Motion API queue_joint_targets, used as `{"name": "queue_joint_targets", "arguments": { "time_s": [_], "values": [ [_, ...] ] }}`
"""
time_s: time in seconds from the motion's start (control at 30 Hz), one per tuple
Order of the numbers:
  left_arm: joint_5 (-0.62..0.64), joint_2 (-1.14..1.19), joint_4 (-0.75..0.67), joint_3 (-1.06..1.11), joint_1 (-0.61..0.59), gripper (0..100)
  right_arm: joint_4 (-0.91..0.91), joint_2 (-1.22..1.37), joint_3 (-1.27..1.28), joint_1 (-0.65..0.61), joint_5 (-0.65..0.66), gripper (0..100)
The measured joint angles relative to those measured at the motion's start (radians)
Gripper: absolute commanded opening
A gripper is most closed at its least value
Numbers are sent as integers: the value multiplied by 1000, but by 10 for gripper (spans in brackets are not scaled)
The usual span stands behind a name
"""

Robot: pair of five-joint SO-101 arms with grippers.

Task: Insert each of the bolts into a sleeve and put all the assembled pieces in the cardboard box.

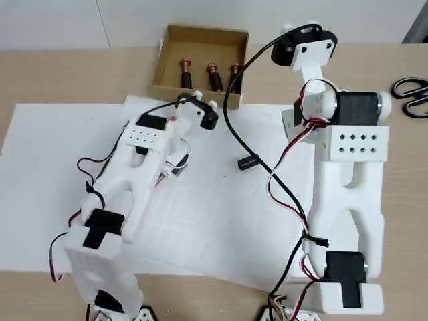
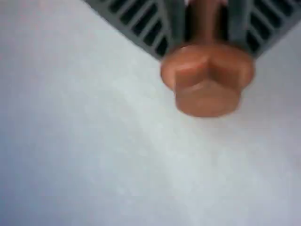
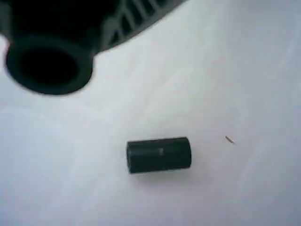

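My left gripper [image 2: 205, 21] is shut on a copper bolt [image 2: 207, 80], whose hexagonal head points toward the camera above the white paper. My right gripper [image 3: 70, 28] is shut on a black sleeve [image 3: 47, 66] whose open bore faces the camera. A second black sleeve [image 3: 159, 154] lies on its side on the paper just past it, also seen at the sheet's middle as the loose sleeve [image 1: 248, 161]. The cardboard box [image 1: 167, 60] stands at the back and holds three assembled pieces [image 1: 214, 77]. The left arm [image 1: 144, 154] sits just in front of the box.
The white paper sheet [image 1: 214, 221] covers most of the wooden table. Black scissors [image 1: 411, 93] lie at the right edge. The right arm [image 1: 351, 167] stands along the right side, and its cables [image 1: 287, 180] trail across the paper.
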Motion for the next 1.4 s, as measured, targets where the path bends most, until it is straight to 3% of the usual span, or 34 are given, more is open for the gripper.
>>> {"name": "queue_joint_targets", "arguments": {
  "time_s": [0.23, 0.37, 0.57, 0.73, 0.9, 1.03, 1.2, 1.4],
  "values": [
    [279, -183, 265, -173, -11, 5, 0, -158, 0, -21, 0, 4],
    [338, -310, 359, -209, 3, 5, 0, -315, 0, -17, 0, 4],
    [488, -535, 393, -209, 78, 5, 0, -583, 48, -21, 0, 4],
    [539, -740, 393, -209, 161, 5, 0, -824, 276, -21, 0, 4],
    [557, -835, 299, -186, 204, 5, -63, -1065, 611, -23, 0, 4],
    [663, -844, 181, -103, 249, 5, -224, -1249, 891, -41, -31, 4],
    [764, -844, -15, 43, 325, 5, -420, -1482, 1267, -166, -167, 4],
    [767, -842, -302, 221, 385, 5, -496, -1705, 1588, -242, -198, 4]
  ]
}}
